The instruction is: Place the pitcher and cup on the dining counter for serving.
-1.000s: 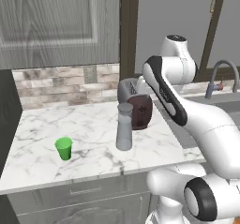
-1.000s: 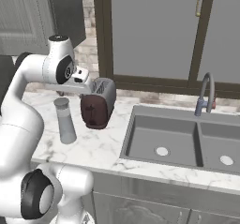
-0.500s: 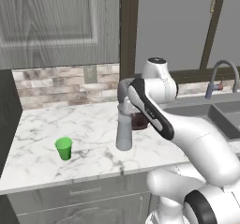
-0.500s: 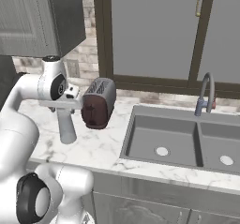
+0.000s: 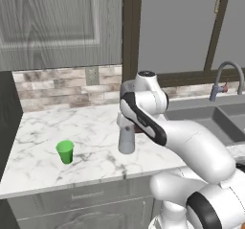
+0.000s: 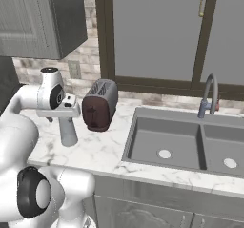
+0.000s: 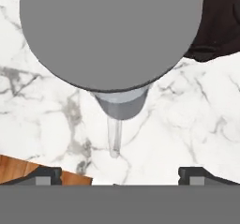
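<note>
The pitcher [image 5: 127, 141], a tall grey translucent cylinder with a flat round lid [image 7: 110, 31], stands upright on the marble counter [image 5: 91, 137] just left of the toaster. My gripper [image 6: 66, 114] is directly over its top, pointing down. In the hand view the gripper [image 7: 119, 176] is open, its fingertips [image 7: 47, 174] wide apart and nothing between them; the lid sits close under the camera. The small green cup [image 5: 65, 151] stands upright on the same counter, well left of the pitcher and nearer the front edge. The dining counter is out of view.
A dark red-brown toaster [image 6: 99, 105] stands right beside the pitcher. A double sink [image 6: 190, 146] with a faucet [image 6: 209, 96] lies further right. Tile backsplash and wall cabinets [image 5: 57, 22] rise behind. The counter's front edge [image 7: 70, 175] is near, wood floor below.
The arm has swung from above the toaster leftward and down, bringing the hand onto the top of the pitcher. The pitcher and the cup have not moved.
</note>
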Motion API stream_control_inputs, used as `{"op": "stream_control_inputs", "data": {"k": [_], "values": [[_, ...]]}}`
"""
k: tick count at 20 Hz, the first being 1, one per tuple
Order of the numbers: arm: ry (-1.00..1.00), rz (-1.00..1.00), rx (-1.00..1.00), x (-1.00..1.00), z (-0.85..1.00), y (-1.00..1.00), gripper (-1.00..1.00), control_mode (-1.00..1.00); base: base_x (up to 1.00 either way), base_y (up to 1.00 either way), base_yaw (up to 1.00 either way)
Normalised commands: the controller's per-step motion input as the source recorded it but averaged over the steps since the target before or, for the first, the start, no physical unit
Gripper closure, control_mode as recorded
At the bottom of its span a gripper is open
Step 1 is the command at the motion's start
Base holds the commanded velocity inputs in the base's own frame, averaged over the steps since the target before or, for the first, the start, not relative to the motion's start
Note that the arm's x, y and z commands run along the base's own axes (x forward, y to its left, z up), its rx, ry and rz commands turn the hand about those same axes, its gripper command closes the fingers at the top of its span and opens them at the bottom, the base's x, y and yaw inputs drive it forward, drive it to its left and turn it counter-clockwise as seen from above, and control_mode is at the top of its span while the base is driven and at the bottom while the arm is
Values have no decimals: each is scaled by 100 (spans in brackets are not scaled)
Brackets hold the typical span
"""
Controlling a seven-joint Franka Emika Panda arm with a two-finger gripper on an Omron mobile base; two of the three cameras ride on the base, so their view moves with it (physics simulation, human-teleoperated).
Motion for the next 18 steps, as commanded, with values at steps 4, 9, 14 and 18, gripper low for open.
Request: {"op": "stream_control_inputs", "data": {"k": [4, 9, 14, 18], "values": [[6, 5, -1, 20, -26, 25, -100, -100, 0, 0, 0], [3, 1, 0, 24, -35, 6, -100, -100, 0, 0, 0], [-1, 0, 1, 16, -39, 0, 100, -100, 0, 0, 0], [-9, 0, 0, 11, -36, 0, 100, -100, 0, 0, 0]]}}
